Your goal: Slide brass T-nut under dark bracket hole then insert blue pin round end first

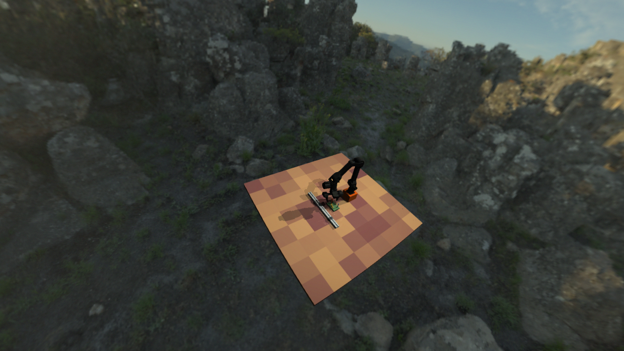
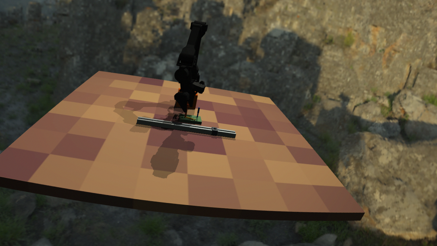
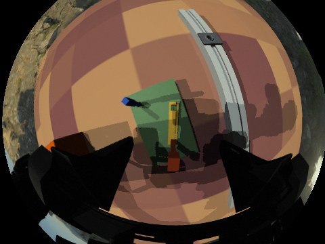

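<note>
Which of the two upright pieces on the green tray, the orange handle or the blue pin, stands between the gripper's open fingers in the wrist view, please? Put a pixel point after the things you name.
The orange handle (image 3: 173, 163); the blue pin (image 3: 125, 101) stands outside them.

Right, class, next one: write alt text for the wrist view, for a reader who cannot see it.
The open gripper hangs above a green tray, where a brass T-nut with an orange handle lies between its black fingers. A blue pin stands in the tray, and an aluminum rail with a dark bracket runs alongside.
</note>
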Robot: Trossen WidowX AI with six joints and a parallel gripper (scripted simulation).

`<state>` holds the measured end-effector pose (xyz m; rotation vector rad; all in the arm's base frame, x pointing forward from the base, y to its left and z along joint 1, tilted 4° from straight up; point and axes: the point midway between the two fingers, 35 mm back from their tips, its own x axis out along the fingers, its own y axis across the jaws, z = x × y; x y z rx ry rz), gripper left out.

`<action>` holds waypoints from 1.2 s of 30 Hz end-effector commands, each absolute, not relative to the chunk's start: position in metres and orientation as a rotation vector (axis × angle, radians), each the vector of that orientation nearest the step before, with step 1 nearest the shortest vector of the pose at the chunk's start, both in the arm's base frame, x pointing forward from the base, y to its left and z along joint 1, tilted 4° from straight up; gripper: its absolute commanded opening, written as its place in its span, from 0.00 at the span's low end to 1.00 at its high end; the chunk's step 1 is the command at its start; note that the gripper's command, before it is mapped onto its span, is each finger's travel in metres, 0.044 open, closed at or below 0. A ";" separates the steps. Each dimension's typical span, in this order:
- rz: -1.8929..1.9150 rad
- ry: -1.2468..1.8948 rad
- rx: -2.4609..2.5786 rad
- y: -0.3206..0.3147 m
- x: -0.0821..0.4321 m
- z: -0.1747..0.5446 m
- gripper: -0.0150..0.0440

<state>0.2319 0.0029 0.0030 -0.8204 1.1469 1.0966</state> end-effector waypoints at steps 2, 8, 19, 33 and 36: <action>1.103 1.157 -0.819 0.003 0.228 -0.007 1.00; 1.104 1.157 -0.819 0.003 0.227 -0.012 0.96; 1.104 1.157 -0.819 0.003 0.227 -0.012 0.47; 1.104 1.157 -0.819 0.003 0.227 -0.012 0.00; 1.104 1.157 -0.819 0.003 0.227 -0.011 0.00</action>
